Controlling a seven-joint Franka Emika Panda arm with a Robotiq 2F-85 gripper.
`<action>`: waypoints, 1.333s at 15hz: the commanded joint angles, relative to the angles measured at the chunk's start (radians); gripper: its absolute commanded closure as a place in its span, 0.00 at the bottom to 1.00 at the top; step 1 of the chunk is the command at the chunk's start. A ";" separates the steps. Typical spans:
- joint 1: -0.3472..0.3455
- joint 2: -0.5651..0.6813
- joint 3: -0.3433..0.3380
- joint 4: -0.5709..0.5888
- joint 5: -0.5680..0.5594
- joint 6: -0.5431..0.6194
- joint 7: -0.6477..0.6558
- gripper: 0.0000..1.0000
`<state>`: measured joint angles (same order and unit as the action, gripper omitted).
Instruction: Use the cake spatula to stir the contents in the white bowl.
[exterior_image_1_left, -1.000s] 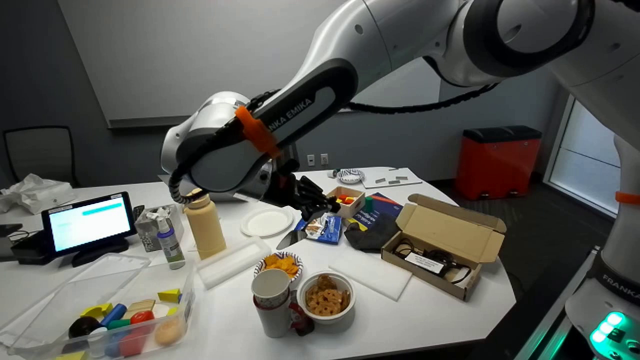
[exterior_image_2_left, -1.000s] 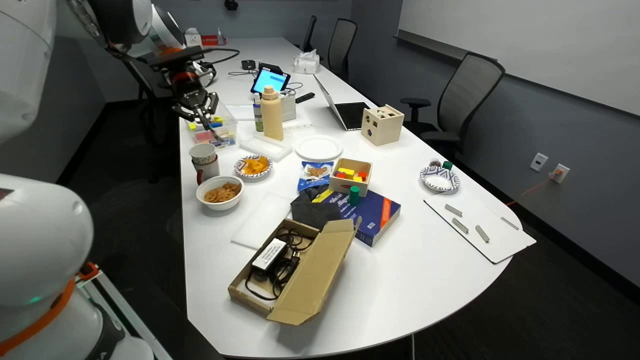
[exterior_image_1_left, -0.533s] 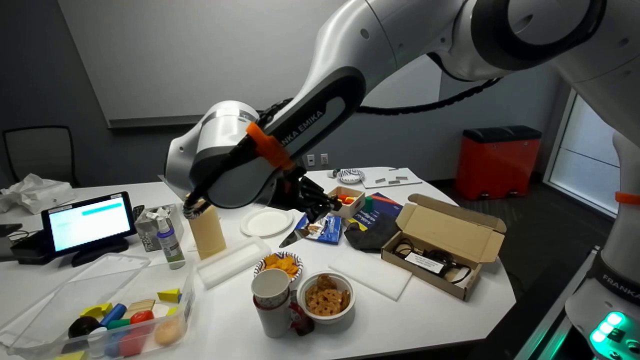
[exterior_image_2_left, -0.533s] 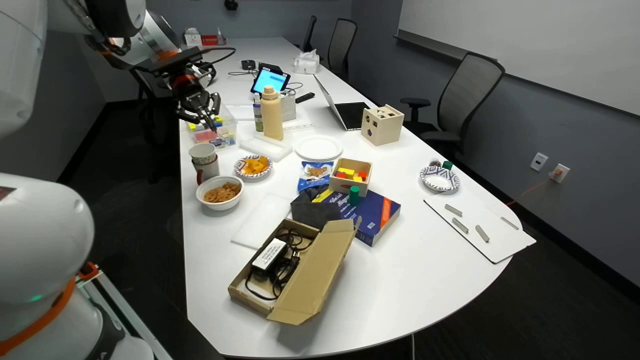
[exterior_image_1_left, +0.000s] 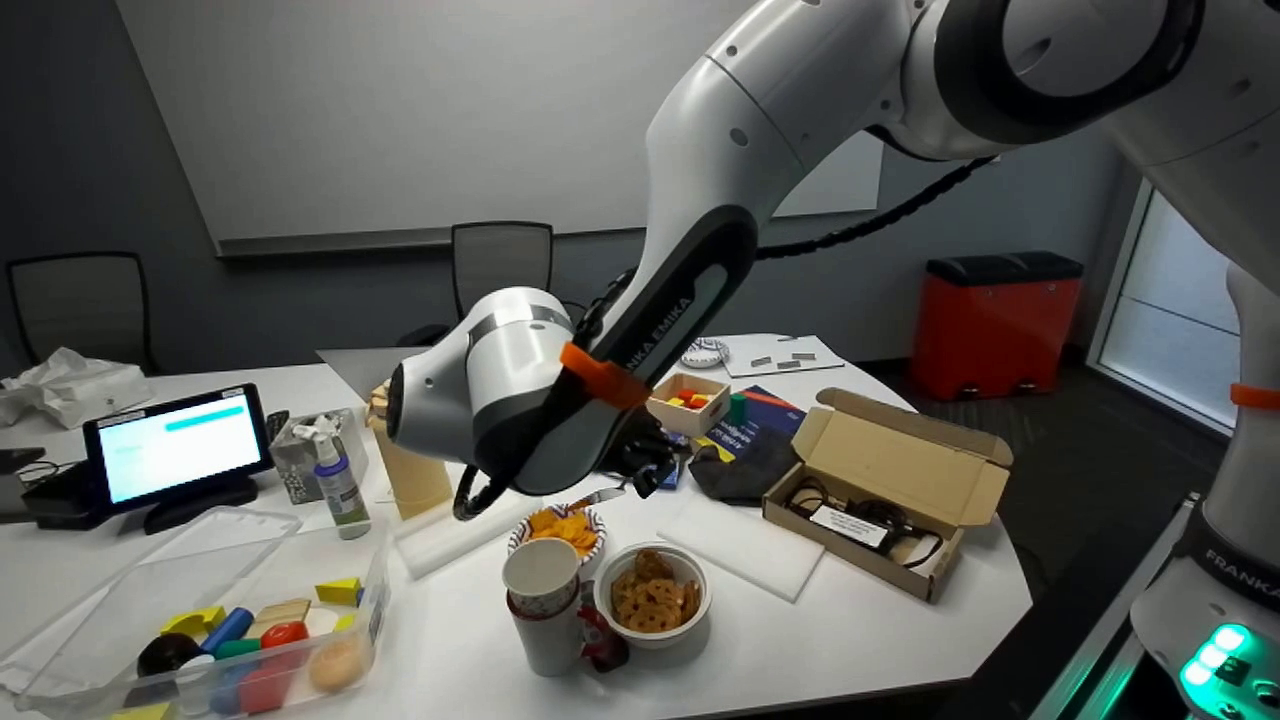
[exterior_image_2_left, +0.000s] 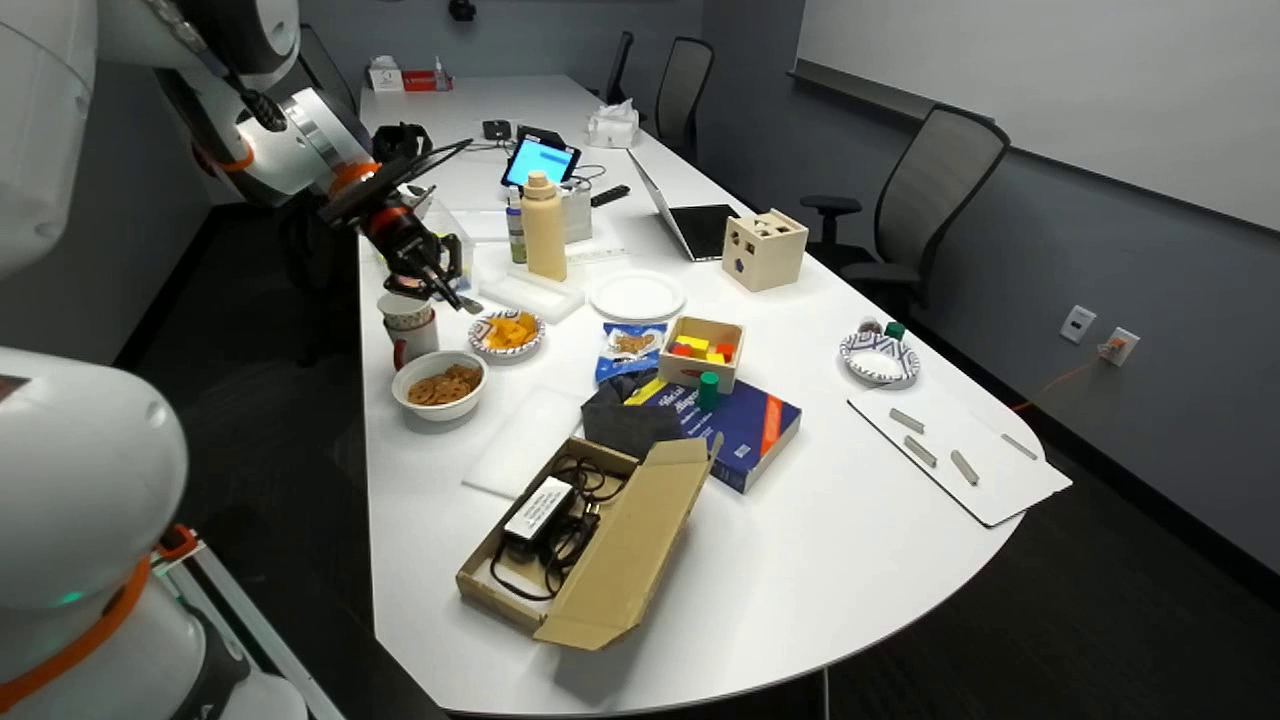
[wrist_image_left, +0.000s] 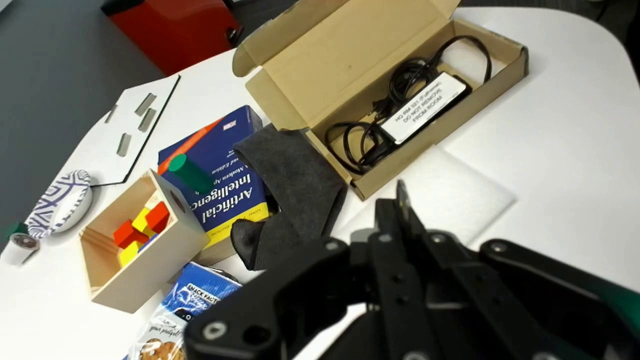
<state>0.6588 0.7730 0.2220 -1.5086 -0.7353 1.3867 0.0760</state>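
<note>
The black two-finger gripper, clenched on the slim silver cake spatula, now hangs lower and nearer the round shallow white bowl than a moment ago, so the blade shows near the small patterned paper dish of yellow-orange chips; this looks like the approach, with stirring not yet begun. The white bowl holds loose orange-brown pretzel pieces and stands beside a pale patterned cup nested in a red-rimmed white mug. A clear plastic box holds bright toy pieces, a brown cardboard box a white-labelled black power adapter, and a pale wooden box red and yellow blocks.
</note>
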 joint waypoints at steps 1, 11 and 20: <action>-0.013 -0.060 -0.009 -0.137 -0.053 0.127 0.116 0.99; 0.004 -0.039 -0.025 -0.245 -0.159 0.252 0.362 0.99; 0.004 0.020 -0.040 -0.250 -0.156 0.321 0.514 0.99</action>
<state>0.6614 0.7889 0.1896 -1.7423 -0.8817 1.6787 0.5380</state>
